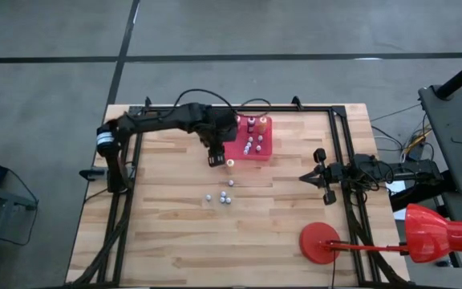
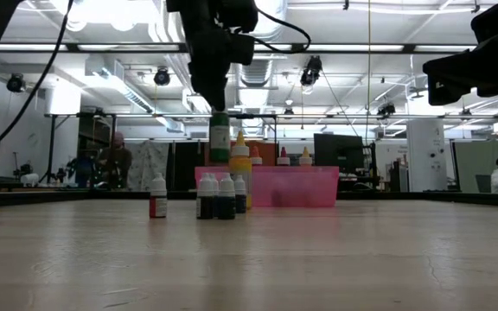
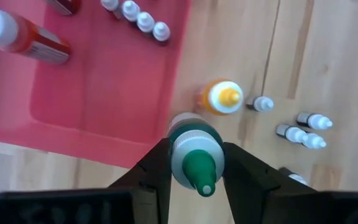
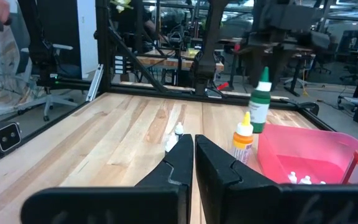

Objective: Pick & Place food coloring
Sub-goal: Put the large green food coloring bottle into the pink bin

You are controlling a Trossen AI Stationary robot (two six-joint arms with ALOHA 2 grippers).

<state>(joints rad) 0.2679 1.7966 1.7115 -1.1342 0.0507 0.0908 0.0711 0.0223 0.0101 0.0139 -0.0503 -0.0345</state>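
Observation:
My left gripper (image 3: 196, 149) is shut on a green food coloring bottle (image 2: 220, 138) and holds it in the air by the near edge of the pink-red tray (image 1: 265, 148). A yellow bottle (image 3: 222, 98) stands upright on the table just beside it. Several tiny bottles (image 1: 226, 198) stand on their bases on the wood nearer the table's front. The tray holds an orange-red bottle (image 3: 17, 34) and a row of tiny ones (image 3: 135, 15). My right gripper (image 4: 193, 152) waits shut at the table's right side, level, touching nothing. My left gripper pinches the green bottle's top end, at the pale collar (image 3: 182, 146) below its green cap, between its two fingers. The fingers (image 3: 157, 168) come from above, pointing steeply down. The bottle hangs upright below them, its body (image 4: 260, 115) clear of the table.
A red round-based stand (image 1: 321, 241) with a red lamp-like head (image 1: 439, 233) sits at the front right. Black frame rails run along the table's left, right and far sides. Bare wood lies across the table's near half. People show in the room behind the table.

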